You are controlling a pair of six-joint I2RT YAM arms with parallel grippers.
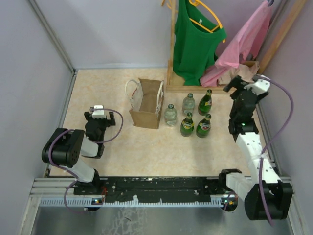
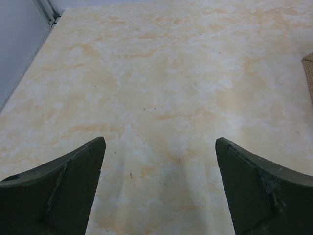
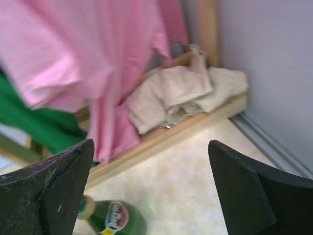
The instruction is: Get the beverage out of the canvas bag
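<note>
The tan canvas bag [image 1: 146,104] stands open on the floor with its white handles hanging at the sides. No bottle shows inside it from above. Its edge shows at the right of the left wrist view [image 2: 309,73]. Several bottles stand to its right: two clear ones [image 1: 170,115] and three green ones [image 1: 187,125]. My left gripper [image 1: 101,116] is open and empty, low over bare floor left of the bag [image 2: 160,143]. My right gripper [image 1: 234,88] is open and empty, raised right of the bottles, facing the rack [image 3: 150,143]. One green bottle [image 3: 115,220] lies below its left finger.
A wooden clothes rack [image 1: 172,54] at the back holds a green shirt [image 1: 194,44] and a pink garment [image 1: 244,41], with beige cloth [image 3: 181,93] piled on its base. Grey walls close in the floor on both sides.
</note>
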